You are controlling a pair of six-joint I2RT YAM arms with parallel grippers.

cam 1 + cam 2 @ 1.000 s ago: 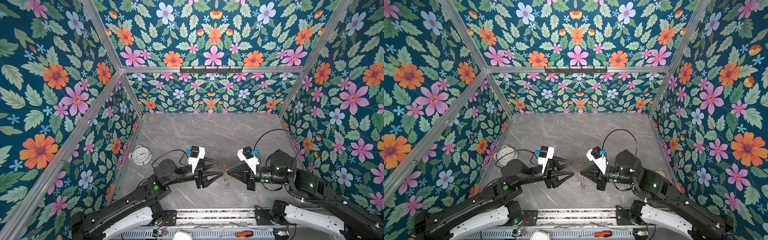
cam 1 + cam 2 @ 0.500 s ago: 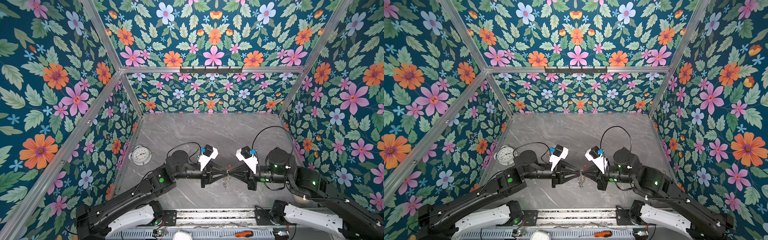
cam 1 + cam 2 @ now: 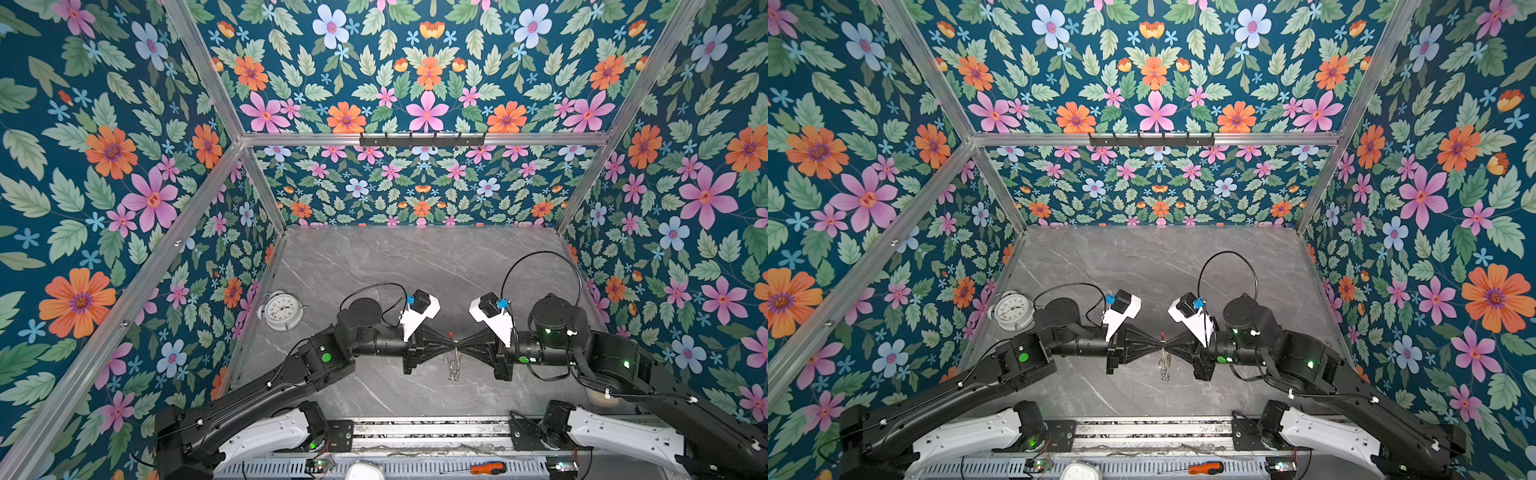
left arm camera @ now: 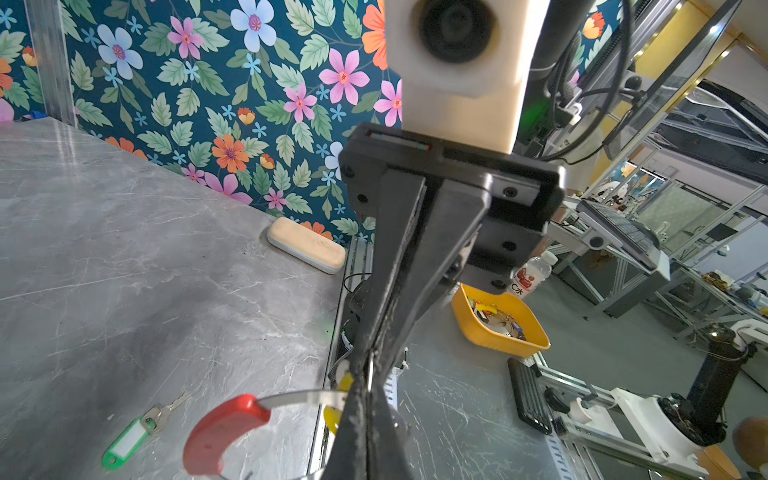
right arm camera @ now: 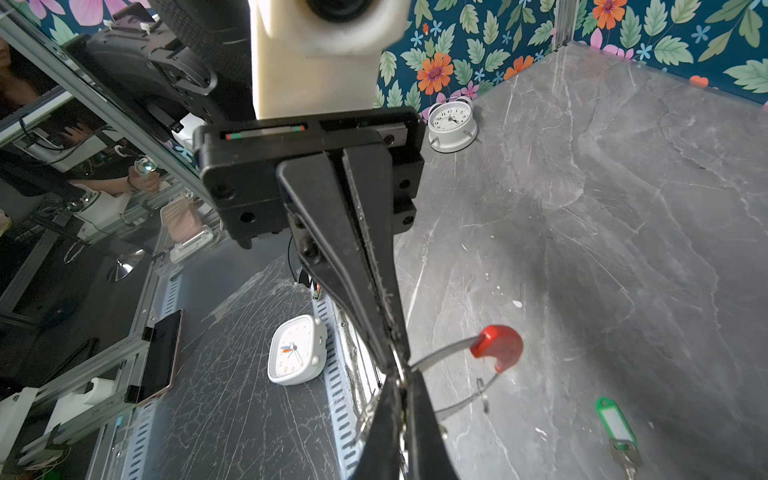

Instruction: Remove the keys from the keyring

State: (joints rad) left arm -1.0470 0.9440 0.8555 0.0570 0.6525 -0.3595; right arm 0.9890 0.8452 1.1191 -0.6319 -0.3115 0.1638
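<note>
1. Claws meet tip to tip above the table (image 3: 415, 270), near its front edge. In both top views the left claw (image 3: 451, 343) reaches in from the left and the right claw (image 3: 461, 343) from the right, with both forearms roughly level.
2. The left claw has its jaws pressed together with no gap to see, pinching the thin metal band of the keyring (image 4: 299, 400). The right wrist view shows it (image 5: 394, 353) narrowing to a point at the band.
3. The right claw is likewise closed tight on the same keyring, its grip touching or just beside the left one. The left wrist view shows it (image 4: 370, 358) coming down onto the band.
4. The keyring is held in the air between the two claws, clear of the table. Its red section (image 5: 498, 345) sticks out on the side toward the back wall. Several small split rings (image 3: 455, 370) dangle from the loop under the claw tips.
5. The green key (image 4: 133, 432) lies flat on the table, off the loop and apart from it. The right wrist view shows it too (image 5: 615, 419).
6. Of the yellow key (image 4: 332, 417), only a sliver of its head shows just beside the left claw. Whether it hangs on the loop cannot be told.
7. A round white alarm clock (image 3: 284, 309) stands by the left wall, well apart from the claws. An orange-handled screwdriver (image 3: 488, 468) lies on the rail in front of the table.
</note>
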